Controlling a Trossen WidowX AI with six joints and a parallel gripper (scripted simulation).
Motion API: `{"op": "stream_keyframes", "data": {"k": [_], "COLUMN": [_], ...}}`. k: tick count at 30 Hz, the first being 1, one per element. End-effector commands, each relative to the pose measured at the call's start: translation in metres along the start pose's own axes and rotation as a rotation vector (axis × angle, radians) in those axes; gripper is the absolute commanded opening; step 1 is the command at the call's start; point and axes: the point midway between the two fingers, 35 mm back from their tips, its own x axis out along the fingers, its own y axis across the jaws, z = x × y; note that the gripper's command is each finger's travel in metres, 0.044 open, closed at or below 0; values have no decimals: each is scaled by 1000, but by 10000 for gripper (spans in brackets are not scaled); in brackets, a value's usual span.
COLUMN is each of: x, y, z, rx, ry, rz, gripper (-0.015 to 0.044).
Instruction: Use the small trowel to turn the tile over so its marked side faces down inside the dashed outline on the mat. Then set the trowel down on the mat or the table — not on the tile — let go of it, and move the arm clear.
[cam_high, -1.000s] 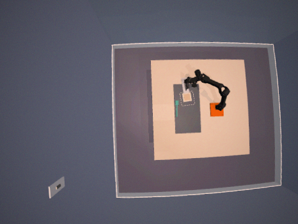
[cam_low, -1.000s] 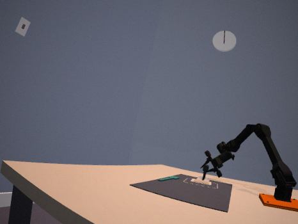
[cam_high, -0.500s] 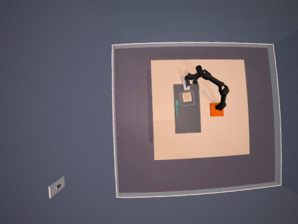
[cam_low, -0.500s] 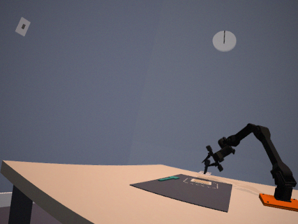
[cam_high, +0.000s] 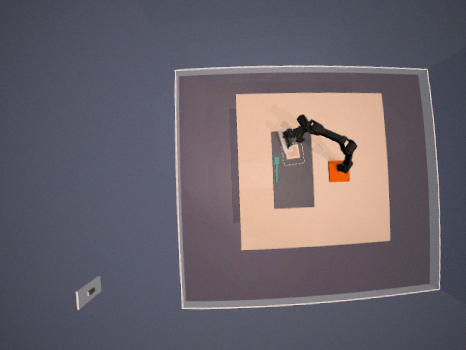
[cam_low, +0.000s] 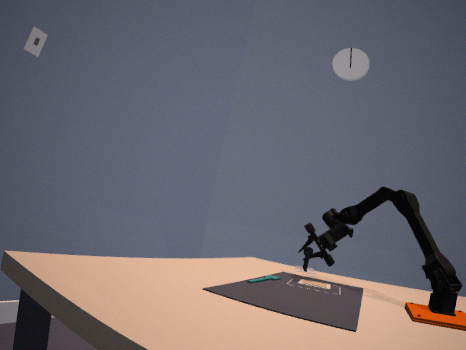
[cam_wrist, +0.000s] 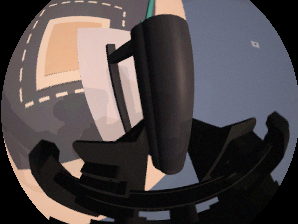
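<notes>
The tile, a tan square with a pale border (cam_high: 293, 152) (cam_low: 316, 285) (cam_wrist: 62, 47), lies flat on the dark mat (cam_high: 294, 187) (cam_low: 300, 304) inside the dashed outline (cam_high: 294, 164) (cam_wrist: 21, 82). Whether its tan face is the marked side I cannot tell. My gripper (cam_high: 291, 137) (cam_low: 306, 254) (cam_wrist: 162, 117) is shut on the small trowel's thick black handle (cam_wrist: 167, 75). The trowel's pale blade (cam_high: 285, 143) (cam_wrist: 94, 65) reaches down beside the tile and overlaps one edge of it in the wrist view. Whether they touch I cannot tell.
A teal tool (cam_high: 276, 170) (cam_low: 264, 279) lies on the mat near its left edge, beside the outline. The arm's orange base (cam_high: 335, 175) (cam_low: 435, 317) stands right of the mat on the pale table (cam_high: 350, 215) (cam_low: 150, 270).
</notes>
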Motion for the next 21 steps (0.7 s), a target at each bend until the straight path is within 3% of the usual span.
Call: {"op": "stream_keyframes", "data": {"k": [1, 21], "x": [11, 64], "y": [-19, -66], "z": [31, 226], "rx": [-43, -259], "ry": [-35, -291], "rz": [-6, -20], "gripper": [0, 0]}}
